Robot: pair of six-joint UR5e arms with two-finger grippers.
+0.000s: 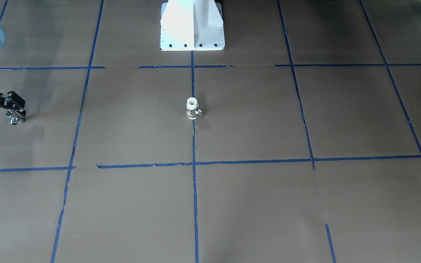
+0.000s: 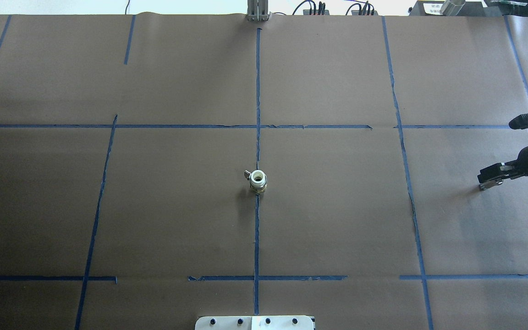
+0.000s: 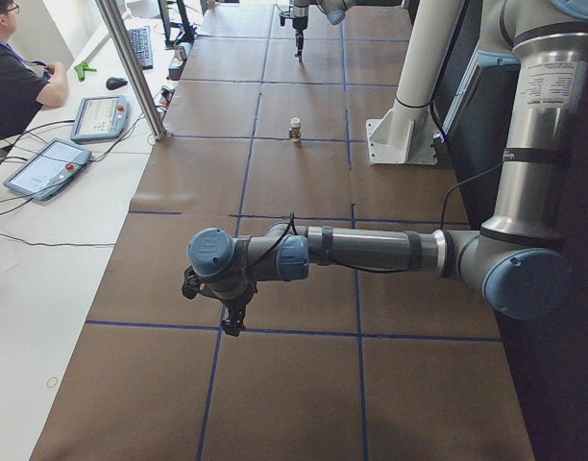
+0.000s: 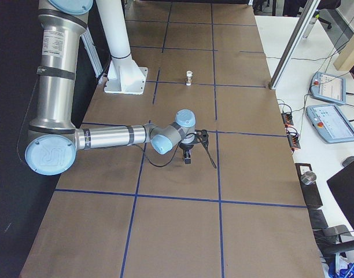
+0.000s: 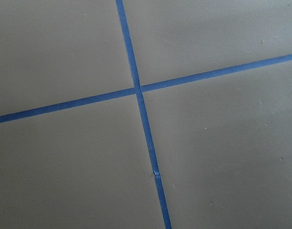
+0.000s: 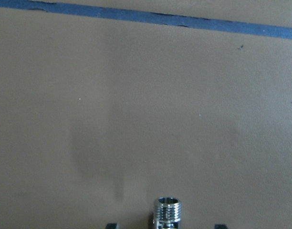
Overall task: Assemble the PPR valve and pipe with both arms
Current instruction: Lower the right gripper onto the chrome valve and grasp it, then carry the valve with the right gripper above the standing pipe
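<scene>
My right claw (image 1: 12, 112) is closing around the chrome pipe (image 1: 15, 118) at the tabletop's (image 1: 232, 204) far right. The PPR valve (image 1: 192, 108) stands upright at centre, well apart. If my pinch is shallow, the pipe could twist or slip.

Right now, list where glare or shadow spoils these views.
Exterior front-facing: the white pedestal base is blown out, and the PPR valve throws a faint shadow. Right wrist-mounted: the pipe glints, with a faint shadow on the paper above it. Left wrist-mounted: even light, no glare.
</scene>
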